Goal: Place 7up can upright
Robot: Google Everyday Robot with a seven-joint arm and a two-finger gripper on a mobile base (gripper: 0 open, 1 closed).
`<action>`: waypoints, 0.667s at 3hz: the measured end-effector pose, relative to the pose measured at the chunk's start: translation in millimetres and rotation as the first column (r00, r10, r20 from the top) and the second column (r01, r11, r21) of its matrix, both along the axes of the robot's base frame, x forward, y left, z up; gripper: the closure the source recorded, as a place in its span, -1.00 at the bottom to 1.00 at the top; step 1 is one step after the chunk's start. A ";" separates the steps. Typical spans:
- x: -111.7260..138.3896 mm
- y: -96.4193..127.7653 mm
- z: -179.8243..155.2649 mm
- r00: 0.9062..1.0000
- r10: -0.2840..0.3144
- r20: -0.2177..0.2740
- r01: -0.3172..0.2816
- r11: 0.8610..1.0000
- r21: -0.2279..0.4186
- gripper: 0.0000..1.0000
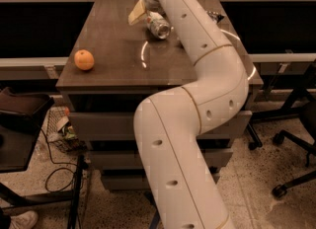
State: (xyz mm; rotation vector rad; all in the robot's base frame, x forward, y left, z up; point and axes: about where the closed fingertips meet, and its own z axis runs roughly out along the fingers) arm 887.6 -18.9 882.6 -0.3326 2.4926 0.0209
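The arm is stretched from the foreground across the table to its far end. There the can lies on its side, one shiny end turned toward the camera. The gripper is just left of the can, largely hidden by the arm, and it is open, not clenched on the can. The can would best be tipped slowly until its base sits flat, and only then let go. An orange rests well apart, near the left edge. A chair stands on the speckled floor at right.
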 end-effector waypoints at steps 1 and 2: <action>-23.7 -7.8 -5.5 0.995 -0.042 -0.092 0.029 0.991 -0.130 -1.00; -34.7 -10.6 -8.3 0.990 -0.051 -0.134 0.023 0.979 -0.203 -1.00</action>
